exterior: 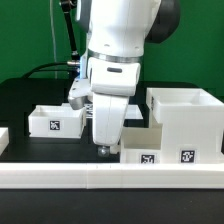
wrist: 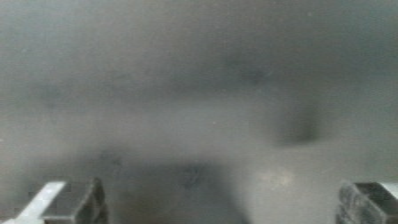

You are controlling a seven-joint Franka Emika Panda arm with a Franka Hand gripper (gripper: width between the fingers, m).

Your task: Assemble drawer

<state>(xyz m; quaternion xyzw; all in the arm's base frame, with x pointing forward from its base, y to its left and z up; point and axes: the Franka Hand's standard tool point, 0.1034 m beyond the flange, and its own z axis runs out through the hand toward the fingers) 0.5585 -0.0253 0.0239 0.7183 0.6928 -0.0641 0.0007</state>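
Exterior view bright and evenly lit — wrist view a dim grey blur (fingers [wrist: 54, 203] barely sharper).

Robot lab bench, no home, no shop. White robot arm [exterior: 120, 45] fills middle of exterior view, standing over matte black tabletop [exterior: 25, 95]. Plain green backdrop [exterior: 30, 30] behind, like test-cell screen. Black cables [exterior: 52, 68] run across table behind arm. Square black-and-white tags [exterior: 57, 125] on white plastic parts: drawer tray [exterior: 42, 112] at exterior view's left, drawer housing [exterior: 190, 120] at exterior view's right. Long white rail [exterior: 110, 180] fences front table edge. Wrist view: grey blur, tells nothing of place.
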